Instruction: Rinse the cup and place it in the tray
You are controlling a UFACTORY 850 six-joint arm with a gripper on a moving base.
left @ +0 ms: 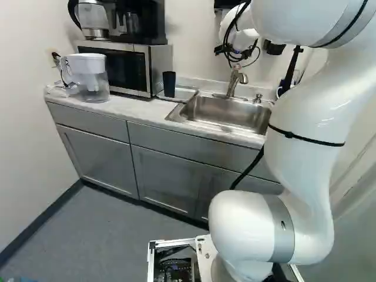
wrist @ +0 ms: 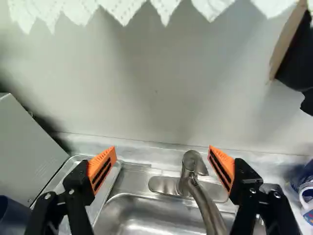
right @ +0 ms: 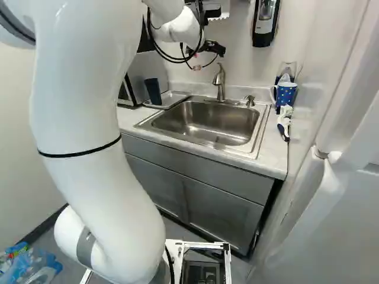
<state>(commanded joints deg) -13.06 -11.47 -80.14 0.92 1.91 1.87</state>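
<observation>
Facing the wall above the sink [right: 204, 122], I have my tool [right: 213, 48] spread wide, its two orange pads [wrist: 101, 170] well apart. In the wrist view the faucet [wrist: 203, 198] shows ahead, in the gap between them, its spout over the basin. The dark cup [left: 169, 84] is upright at the microwave [left: 126, 66] end of the metal tray [left: 185, 94], left of the sink. I see only a piece of it in my wrist view, but it seems to stand inside the tray's rim.

The tray lies on the counter [left: 144, 110] between the microwave and the basin. A clear pitcher [left: 88, 79] stands at the microwave's other side, and a kettle [left: 94, 17] and a black coffee maker [left: 138, 20] sit on top of it. Right of the sink, a blue patterned mug [right: 286, 93] stands near the wall, with a white brush [right: 284, 121] just in front. A soap pump [right: 249, 100] rises beside the faucet.
</observation>
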